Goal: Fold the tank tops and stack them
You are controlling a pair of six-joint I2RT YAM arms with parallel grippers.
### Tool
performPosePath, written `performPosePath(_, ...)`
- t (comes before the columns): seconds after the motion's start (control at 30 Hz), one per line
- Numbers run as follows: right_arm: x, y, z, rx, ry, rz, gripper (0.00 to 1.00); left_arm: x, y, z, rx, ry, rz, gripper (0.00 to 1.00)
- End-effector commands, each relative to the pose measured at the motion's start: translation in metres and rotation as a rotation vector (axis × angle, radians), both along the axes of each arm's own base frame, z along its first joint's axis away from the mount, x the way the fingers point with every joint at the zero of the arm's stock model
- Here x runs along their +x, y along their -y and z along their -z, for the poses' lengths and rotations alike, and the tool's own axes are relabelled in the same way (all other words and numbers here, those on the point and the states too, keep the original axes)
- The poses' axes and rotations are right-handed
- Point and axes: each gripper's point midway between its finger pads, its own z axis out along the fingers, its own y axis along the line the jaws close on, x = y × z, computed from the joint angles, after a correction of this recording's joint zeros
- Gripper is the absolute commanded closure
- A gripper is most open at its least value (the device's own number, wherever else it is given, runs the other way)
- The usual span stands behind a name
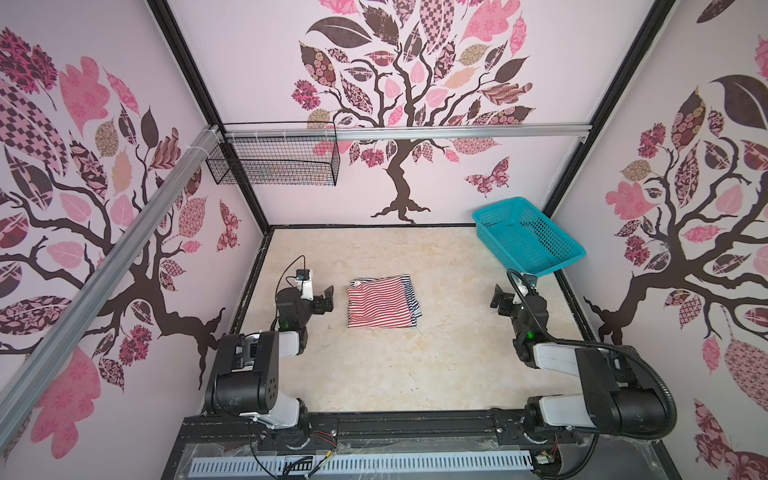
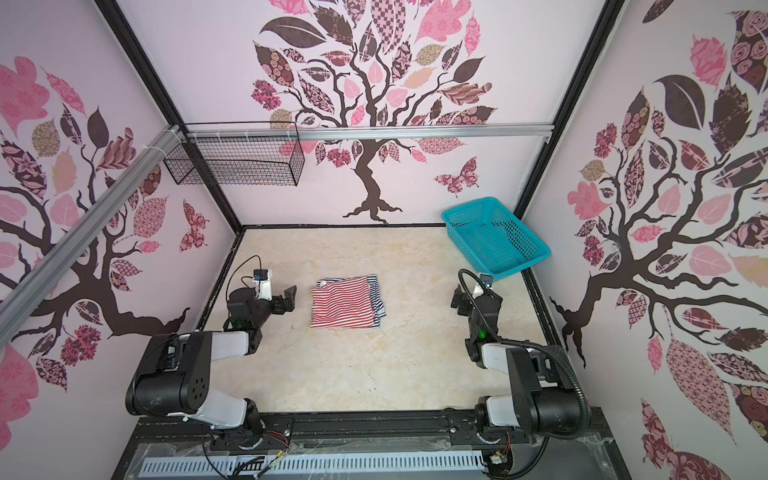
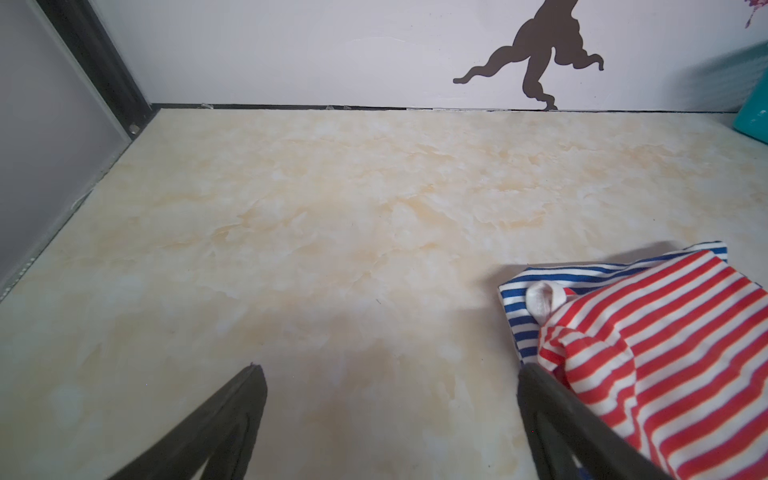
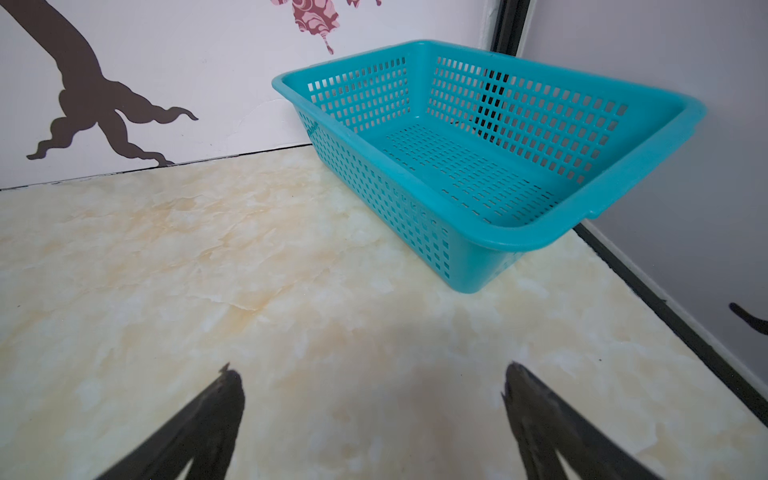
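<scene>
Marbled tabletop [image 1: 415, 365], tree-decal walls [image 1: 257, 75]; tank tops [image 1: 376, 305] stacked centre; basket [image 1: 528, 237] far corner.

Lab test booth (aluminium frame rail [image 1: 415, 134])

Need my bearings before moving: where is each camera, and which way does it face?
Top views: overhead from the front, looking down and back; left gripper and right gripper, open.
Left wrist: low over the table, facing back wall; own fingertips; red-and-white tank top on navy-and-white tank top.
Right wrist: facing the teal basket; own fingertips.
Shared: tops, top and left wrist views; basket, all.
</scene>
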Motion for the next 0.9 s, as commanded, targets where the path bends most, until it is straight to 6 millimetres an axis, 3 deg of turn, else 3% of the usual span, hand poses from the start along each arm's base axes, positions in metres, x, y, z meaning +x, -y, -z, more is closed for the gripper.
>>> performPosePath(0.0, 0.010, -0.005, -0.011, 0.006, 0.076, -0.036, 0.00, 0.001, -0.003, -0.008, 0.024, 0.044, -0.016, 0.02)
performPosePath(0.1, 0.013, -0.005, 0.003, 0.011, 0.075, -0.035, 0.00, -0.002, 0.000, -0.008, 0.041, 0.060, -0.012, 0.02)
performPosePath(0.23, 0.014, -0.007, 0.003, 0.006, 0.073, -0.042, 0.00, -0.012, 0.009, -0.012, 0.032, 0.178, 0.030, 0.02)
performPosePath(0.33, 0.016, -0.007, 0.005, 0.004, 0.062, -0.042, 0.00, -0.010, 0.006, -0.002, 0.045, 0.087, 0.020, 0.02)
performPosePath(0.4, 0.016, -0.007, 0.005, 0.003, 0.063, -0.043, 0.00, -0.001, 0.000, -0.004, 0.006, 0.099, 0.005, 0.02)
performPosePath(0.87, 0.015, -0.007, 0.005, 0.003, 0.060, -0.045, 0.00, -0.002, -0.004, -0.001, 0.010, 0.069, -0.018, 0.02)
